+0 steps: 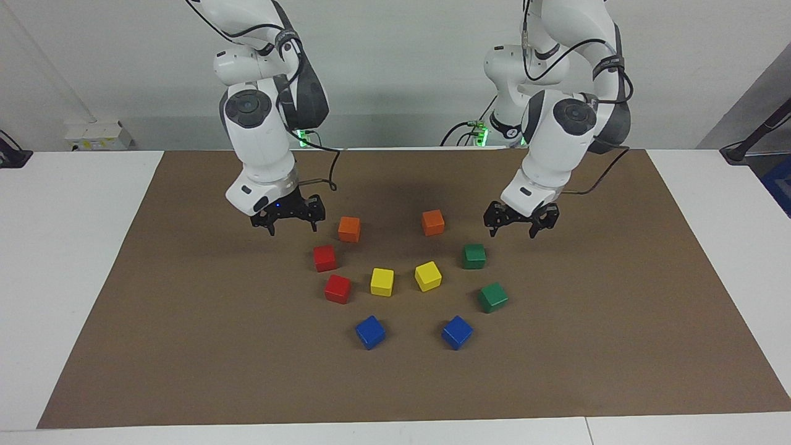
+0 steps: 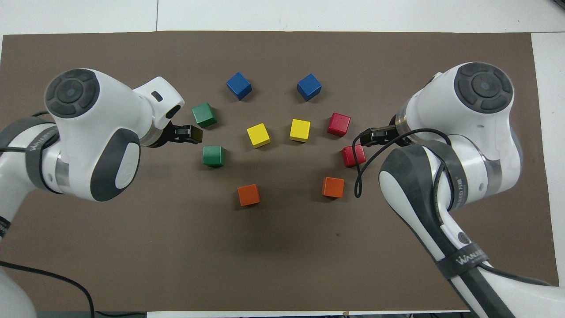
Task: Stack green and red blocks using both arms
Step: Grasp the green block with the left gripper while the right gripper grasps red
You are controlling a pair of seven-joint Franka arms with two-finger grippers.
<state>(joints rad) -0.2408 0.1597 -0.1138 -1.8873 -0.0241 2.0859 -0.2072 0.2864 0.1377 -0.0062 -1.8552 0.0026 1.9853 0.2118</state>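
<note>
both grippers are hanging with fingers spread, holding nothing. in the facing view, the right gripper [image 1: 290,227] is hovering left of centre, just above and left of the two red blocks [image 1: 324,258] [image 1: 337,288]. the left gripper [image 1: 513,230] is hovering right of centre, just above and right of the two green blocks [image 1: 474,256] [image 1: 492,297]. all four blocks are sitting unstacked on the brown mat [image 1: 185,346].

Both grippers hang open over the brown mat [image 1: 185,346]: the left gripper [image 1: 520,227] above 2 green blocks [image 1: 474,256], the right gripper [image 1: 290,222] above 2 red blocks [image 1: 324,258].
</note>
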